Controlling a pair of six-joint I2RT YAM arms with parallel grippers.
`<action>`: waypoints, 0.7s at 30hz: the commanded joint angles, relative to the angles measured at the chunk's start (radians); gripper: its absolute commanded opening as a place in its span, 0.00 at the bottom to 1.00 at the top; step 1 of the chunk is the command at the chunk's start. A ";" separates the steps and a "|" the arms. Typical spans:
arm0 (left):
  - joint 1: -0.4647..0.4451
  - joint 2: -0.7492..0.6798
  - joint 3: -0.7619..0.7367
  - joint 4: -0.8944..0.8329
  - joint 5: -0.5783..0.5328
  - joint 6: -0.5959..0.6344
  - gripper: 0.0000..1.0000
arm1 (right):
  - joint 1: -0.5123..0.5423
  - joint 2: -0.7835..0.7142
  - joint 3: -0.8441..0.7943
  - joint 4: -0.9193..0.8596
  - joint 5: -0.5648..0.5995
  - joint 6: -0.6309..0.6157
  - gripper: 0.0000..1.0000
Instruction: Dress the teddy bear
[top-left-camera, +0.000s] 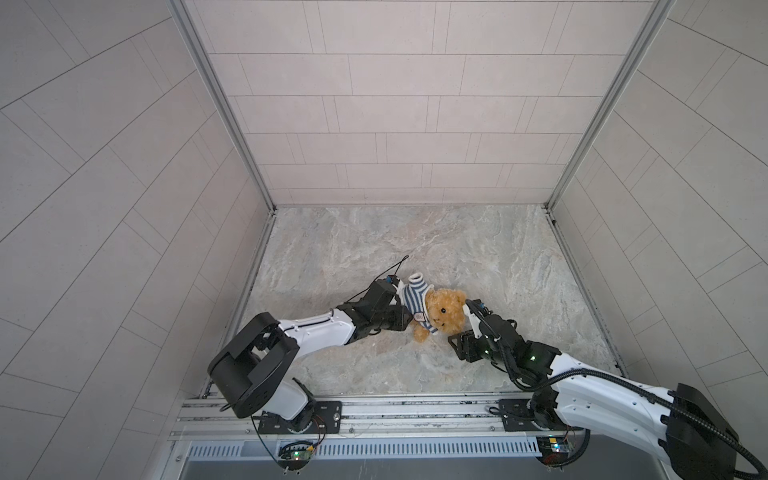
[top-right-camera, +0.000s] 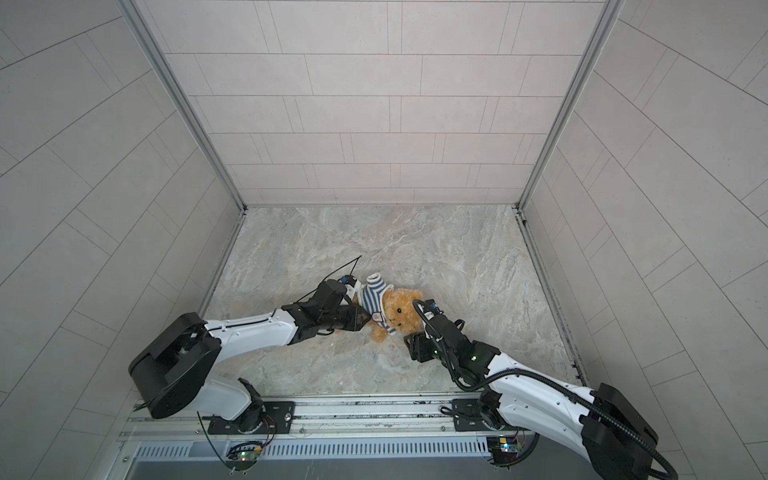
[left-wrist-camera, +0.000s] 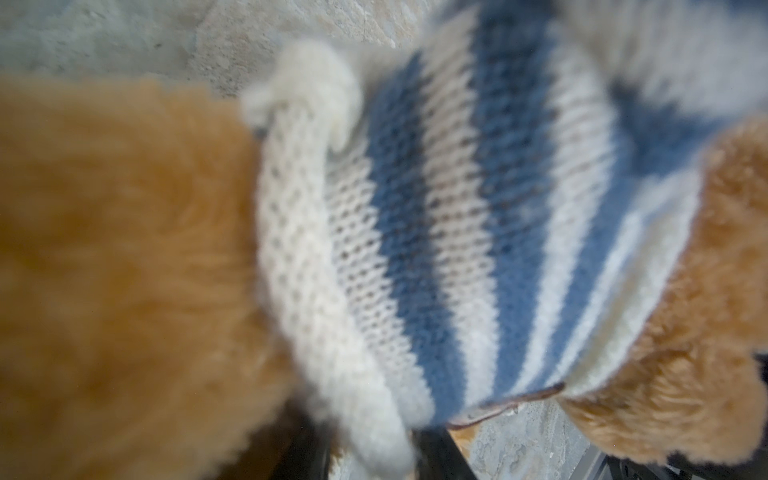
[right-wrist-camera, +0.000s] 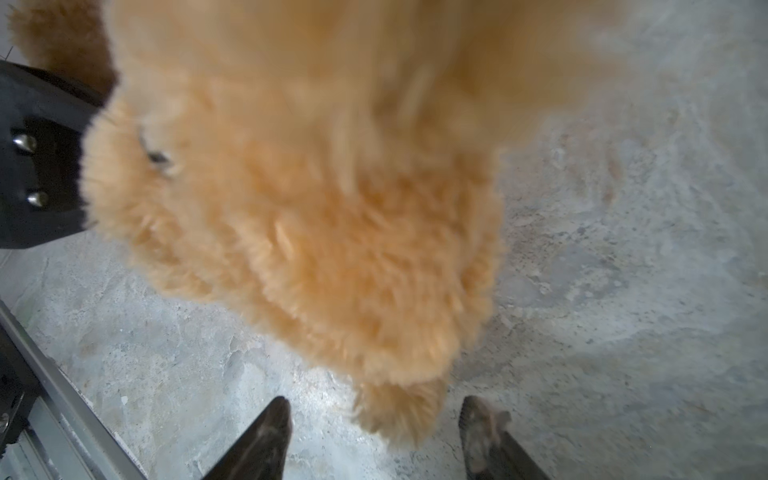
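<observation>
The teddy bear (top-left-camera: 442, 313) (top-right-camera: 399, 311) lies on the marble floor in both top views, head toward the right arm, and wears a blue-and-white striped shirt (top-left-camera: 415, 297) (top-right-camera: 372, 295) on its body. My left gripper (top-left-camera: 404, 308) sits at the shirt's lower end. In the left wrist view the shirt's white ribbed hem (left-wrist-camera: 374, 440) is pinched between the dark fingers (left-wrist-camera: 440, 453), and fur (left-wrist-camera: 124, 249) fills the side. My right gripper (right-wrist-camera: 374, 413) stands open by the bear's head (right-wrist-camera: 311, 187). A tuft of fur hangs between its fingertips (right-wrist-camera: 270, 428) without touching them.
Tiled walls close in the marble floor (top-left-camera: 478, 257) on three sides. A metal rail (top-left-camera: 374, 411) carrying both arm bases runs along the front edge. A thin black cable (top-left-camera: 395, 270) loops up from the left wrist. A black part of the left arm (right-wrist-camera: 37, 166) lies beside the bear.
</observation>
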 joint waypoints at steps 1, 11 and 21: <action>0.001 0.007 0.001 -0.010 -0.003 -0.003 0.36 | 0.003 0.037 0.022 0.078 0.042 -0.040 0.65; 0.003 -0.008 -0.003 -0.010 0.007 -0.005 0.36 | 0.003 0.084 0.026 0.139 0.057 -0.106 0.41; 0.003 -0.178 -0.006 -0.107 -0.004 0.009 0.38 | 0.102 -0.047 0.142 0.051 0.023 -0.059 0.00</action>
